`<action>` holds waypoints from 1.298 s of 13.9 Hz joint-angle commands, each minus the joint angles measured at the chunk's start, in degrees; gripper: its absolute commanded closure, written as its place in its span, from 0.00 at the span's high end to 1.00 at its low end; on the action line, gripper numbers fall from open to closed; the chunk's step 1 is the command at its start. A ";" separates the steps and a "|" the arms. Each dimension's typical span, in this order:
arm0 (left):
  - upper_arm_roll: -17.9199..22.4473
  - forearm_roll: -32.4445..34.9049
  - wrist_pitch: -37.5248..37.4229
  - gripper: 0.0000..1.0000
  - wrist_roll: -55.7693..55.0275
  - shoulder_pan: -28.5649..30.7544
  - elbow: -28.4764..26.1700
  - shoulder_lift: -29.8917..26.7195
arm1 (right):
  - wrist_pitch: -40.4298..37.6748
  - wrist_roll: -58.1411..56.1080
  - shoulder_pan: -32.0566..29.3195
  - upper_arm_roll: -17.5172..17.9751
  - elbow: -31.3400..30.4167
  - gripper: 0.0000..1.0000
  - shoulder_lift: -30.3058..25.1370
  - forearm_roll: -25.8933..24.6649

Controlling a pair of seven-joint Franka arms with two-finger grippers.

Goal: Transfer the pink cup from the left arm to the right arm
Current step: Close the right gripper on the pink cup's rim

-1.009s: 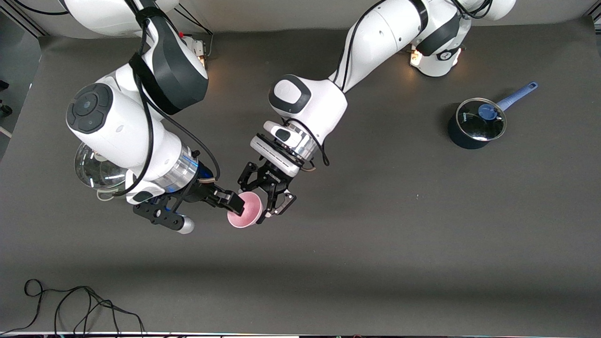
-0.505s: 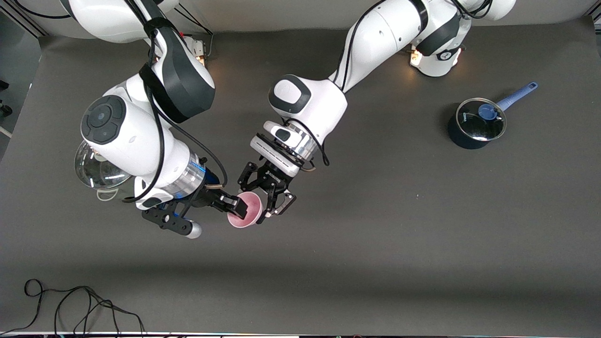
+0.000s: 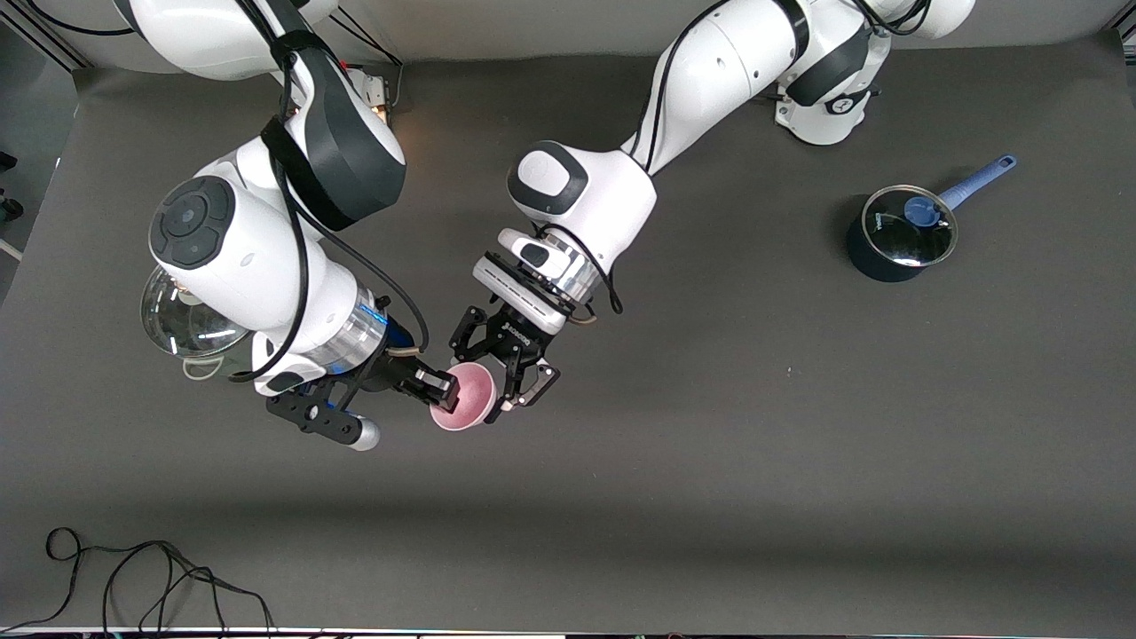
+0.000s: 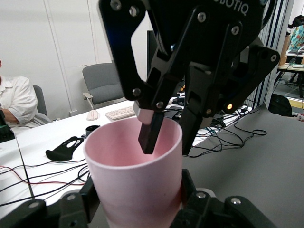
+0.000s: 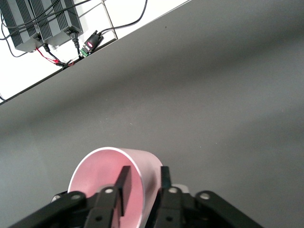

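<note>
The pink cup (image 3: 469, 401) hangs in the air over the middle of the table, roughly upright with its mouth toward the front camera. My left gripper (image 3: 490, 383) is shut on the cup's lower body (image 4: 135, 180), a finger on each side. My right gripper (image 3: 444, 389) is at the cup's rim, open. One finger (image 5: 124, 187) is inside the cup (image 5: 107, 173) and the other lies along the outside of the wall. In the left wrist view a narrow gap shows between that inner finger (image 4: 152, 133) and the wall.
A dark saucepan (image 3: 898, 238) with a glass lid and a blue handle stands toward the left arm's end of the table. A clear glass lid or bowl (image 3: 177, 324) lies under the right arm. A black cable (image 3: 133, 577) loops near the front edge.
The right arm has shifted slightly toward the cup and its fingers have narrowed around the cup's wall. The left gripper and the cup have stayed in place.
</note>
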 commanded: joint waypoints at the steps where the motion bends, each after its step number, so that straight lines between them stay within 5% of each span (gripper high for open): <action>1: 1.03 0.00 0.41 0.00 -1.25 -0.87 0.34 -0.52 | 0.11 1.32 0.38 -0.28 1.68 0.17 0.77 -0.77; 3: 1.03 0.00 0.41 0.00 -1.25 -0.87 0.34 -0.52 | 0.11 1.32 0.38 -0.28 1.76 0.02 0.68 -0.77; 8: 1.03 0.00 0.41 0.00 -1.25 -0.87 0.34 -0.52 | 0.11 1.32 0.47 -0.19 1.76 0.00 0.60 -0.77; 9: 1.38 0.08 0.41 0.10 -1.25 -0.87 0.34 -0.52 | 0.20 1.32 0.47 -0.28 1.76 0.00 0.68 -0.77; 10: 1.82 1.48 0.41 0.90 -1.08 -0.87 0.34 -0.52 | 0.11 1.32 0.47 -0.28 1.76 0.00 0.60 -0.77; 11: 1.65 2.71 0.41 1.00 -1.25 -0.78 0.34 -0.52 | 0.11 1.32 0.47 -0.28 1.76 0.00 0.60 -0.77; 18: 2.88 6.22 -3.88 1.00 -0.82 1.93 -2.89 -3.67 | 4.40 1.05 -0.23 -0.54 1.94 0.00 0.77 -2.79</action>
